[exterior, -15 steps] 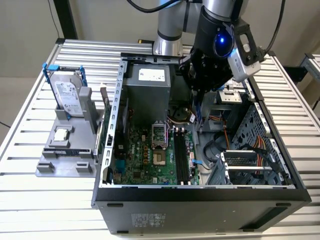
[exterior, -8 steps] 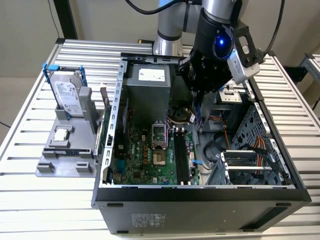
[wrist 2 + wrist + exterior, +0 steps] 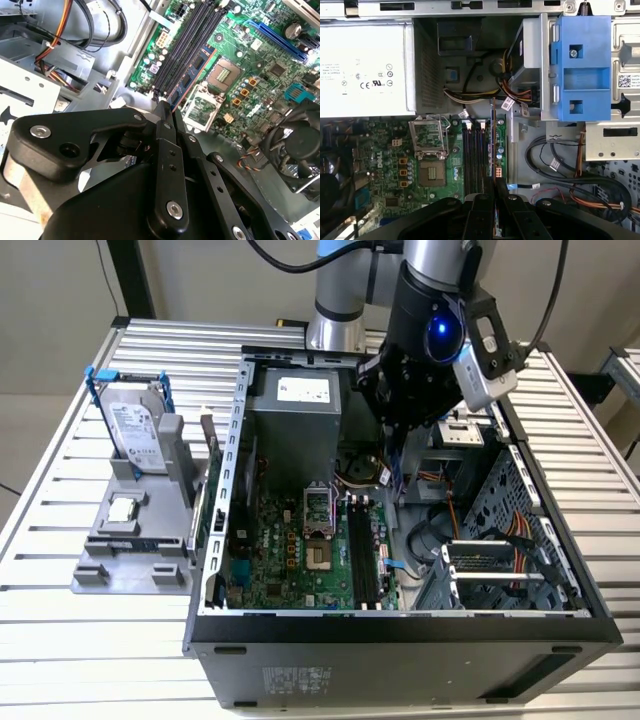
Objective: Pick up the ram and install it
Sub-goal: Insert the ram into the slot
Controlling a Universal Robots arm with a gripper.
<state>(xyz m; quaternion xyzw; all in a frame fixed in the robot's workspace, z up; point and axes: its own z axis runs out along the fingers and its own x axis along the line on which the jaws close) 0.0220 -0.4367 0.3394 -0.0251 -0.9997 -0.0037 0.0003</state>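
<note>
My gripper (image 3: 393,445) hangs inside the open computer case (image 3: 215,540), above the motherboard (image 3: 270,560). It is shut on the ram (image 3: 192,70), a thin dark blue board with black chips that sticks out past the fingertips. In the first wrist view the ram (image 3: 493,135) appears edge-on, held between the fingers of the gripper (image 3: 495,192). It stands over the row of black memory slots (image 3: 474,155), on the side away from the processor socket (image 3: 431,160). In the second wrist view the gripper (image 3: 164,107) holds the ram just above the slots (image 3: 187,40); I cannot tell whether it touches them.
A grey power supply (image 3: 295,410) fills the case's far end. Drive cage and bundled cables (image 3: 500,530) sit on the exterior view's right. A blue drive bracket (image 3: 580,65) is close by the gripper. Outside, a grey stand (image 3: 130,540) carries a hard drive (image 3: 135,430) and a square chip (image 3: 122,508).
</note>
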